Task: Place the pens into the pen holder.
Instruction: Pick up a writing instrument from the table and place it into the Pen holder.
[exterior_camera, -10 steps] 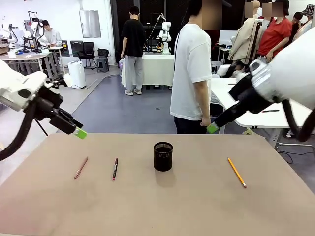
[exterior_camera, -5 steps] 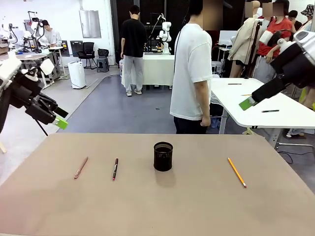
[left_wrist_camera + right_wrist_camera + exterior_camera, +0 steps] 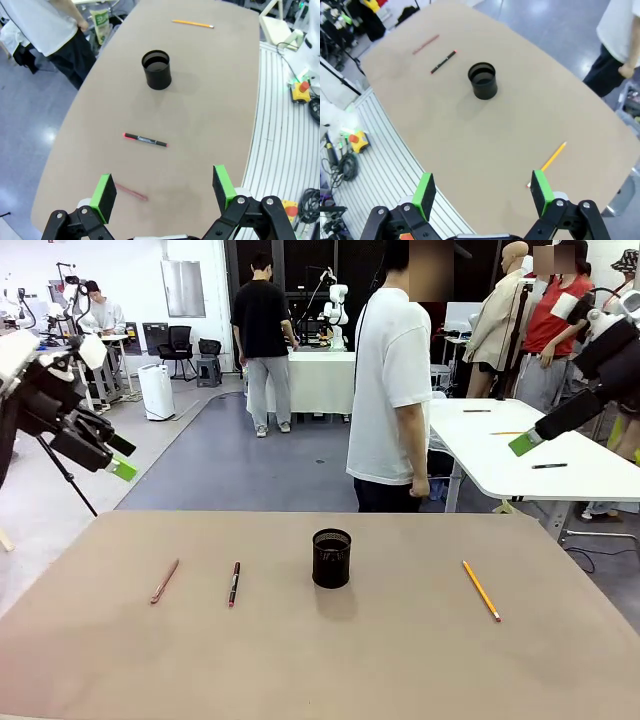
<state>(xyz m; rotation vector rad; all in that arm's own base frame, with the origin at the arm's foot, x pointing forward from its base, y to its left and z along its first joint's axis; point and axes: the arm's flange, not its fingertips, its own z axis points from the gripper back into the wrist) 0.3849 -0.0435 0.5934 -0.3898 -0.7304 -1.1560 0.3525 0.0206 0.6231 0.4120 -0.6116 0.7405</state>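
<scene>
Both wide apart; left claw (image 3: 162,176), right claw (image 3: 482,175) well clear of pens (image 3: 145,140), pen holder (image 3: 157,70).

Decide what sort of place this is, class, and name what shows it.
Likely a robotics lab: a yellow emergency-stop box and cables lie beside the table, with people at white worktables beyond.

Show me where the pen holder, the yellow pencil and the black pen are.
pen holder (image 3: 331,570): front view, its mesh wall.
yellow pencil (image 3: 481,591): front view, mid-shaft.
black pen (image 3: 234,584): front view, middle of barrel.
</scene>
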